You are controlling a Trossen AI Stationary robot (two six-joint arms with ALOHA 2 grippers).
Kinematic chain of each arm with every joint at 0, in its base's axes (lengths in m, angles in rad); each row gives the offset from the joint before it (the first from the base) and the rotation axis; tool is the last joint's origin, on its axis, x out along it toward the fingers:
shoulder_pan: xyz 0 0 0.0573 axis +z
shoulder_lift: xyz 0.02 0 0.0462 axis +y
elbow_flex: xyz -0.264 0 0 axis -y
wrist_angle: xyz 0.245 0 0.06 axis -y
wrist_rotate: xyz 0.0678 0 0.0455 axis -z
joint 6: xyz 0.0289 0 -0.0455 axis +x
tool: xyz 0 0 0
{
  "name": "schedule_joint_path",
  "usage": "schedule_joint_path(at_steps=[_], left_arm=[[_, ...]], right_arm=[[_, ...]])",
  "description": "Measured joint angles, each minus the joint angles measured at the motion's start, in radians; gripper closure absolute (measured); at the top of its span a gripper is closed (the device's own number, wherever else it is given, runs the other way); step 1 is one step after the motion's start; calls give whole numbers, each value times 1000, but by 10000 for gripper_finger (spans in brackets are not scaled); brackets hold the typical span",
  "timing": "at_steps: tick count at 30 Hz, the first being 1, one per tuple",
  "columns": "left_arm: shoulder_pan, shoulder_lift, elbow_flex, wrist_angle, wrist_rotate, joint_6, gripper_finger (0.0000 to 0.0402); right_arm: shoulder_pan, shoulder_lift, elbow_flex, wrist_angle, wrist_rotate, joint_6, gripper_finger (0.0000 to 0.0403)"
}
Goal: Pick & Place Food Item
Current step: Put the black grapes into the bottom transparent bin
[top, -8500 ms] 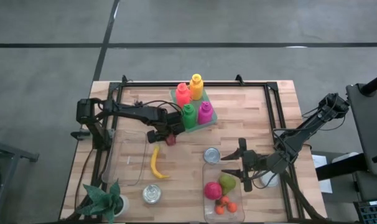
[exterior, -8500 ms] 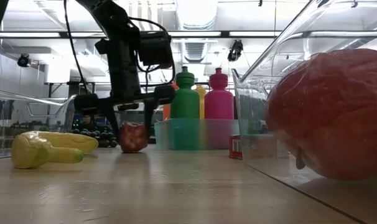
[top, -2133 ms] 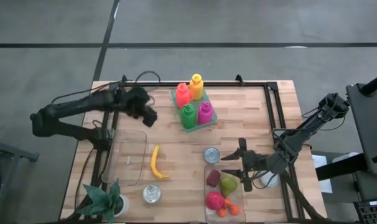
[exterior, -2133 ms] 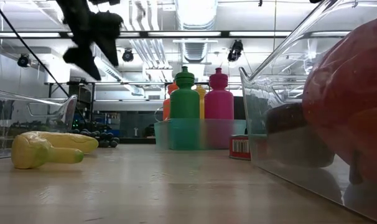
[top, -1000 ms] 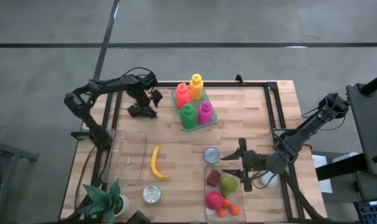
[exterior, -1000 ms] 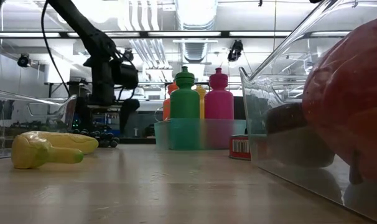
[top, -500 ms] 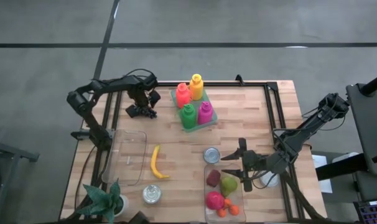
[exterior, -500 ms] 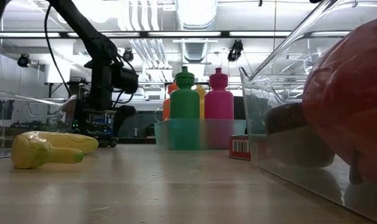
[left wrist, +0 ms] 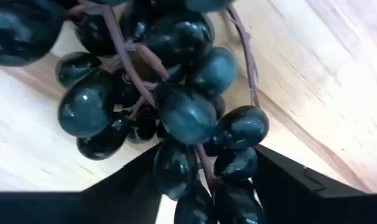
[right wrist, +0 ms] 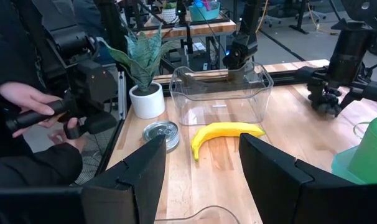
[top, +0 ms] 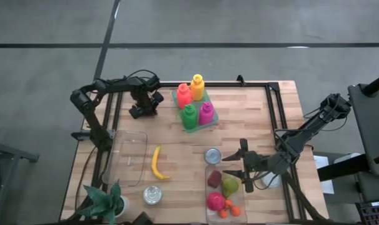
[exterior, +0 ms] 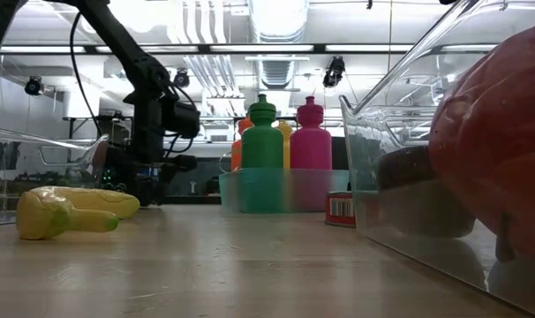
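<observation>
Wooden surface (top: 252,119), seen from overhead; I read it near edge first. At the near edge a clear bin (top: 209,211) on my right already holds food: a red apple (top: 214,200), a pear (top: 229,184), a dark red piece (top: 214,179) and small orange fruits (top: 227,208). So part of the sorting looks done. My right gripper (top: 244,169) waits just beside that bin, fingers partly apart, nothing between them that I can see.

Further in, a banana (top: 156,164) lies loose on the boards, next to an empty clear bin (top: 128,159) on my left. Two tins (top: 212,155) and a potted plant (top: 106,201) sit nearby, and a tray of coloured bottles (top: 194,102) stands toward the far side.

Farthest out, near the far left corner, my left gripper (top: 144,110) is down low over a bunch of dark grapes (left wrist: 170,99). In the wrist view the grapes lie on the wood and hang between the two fingers (left wrist: 123,190), which stand apart on either side. Whether the fingers press on the bunch, I cannot tell.

Judgement: grapes and banana are left to move; the grasp on the grapes is the step in hand.
</observation>
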Motion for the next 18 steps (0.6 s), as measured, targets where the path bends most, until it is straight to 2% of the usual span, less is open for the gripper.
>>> schedule_joint_path(at_steps=[10, 18], left_arm=[[-17, 0, 0, 19, 3, 0, 287], [-25, 0, 0, 26, 21, 27, 301]], right_arm=[[0, 0, 0, 0, 0, 0, 203], [-1, 0, 0, 0, 0, 0, 203]])
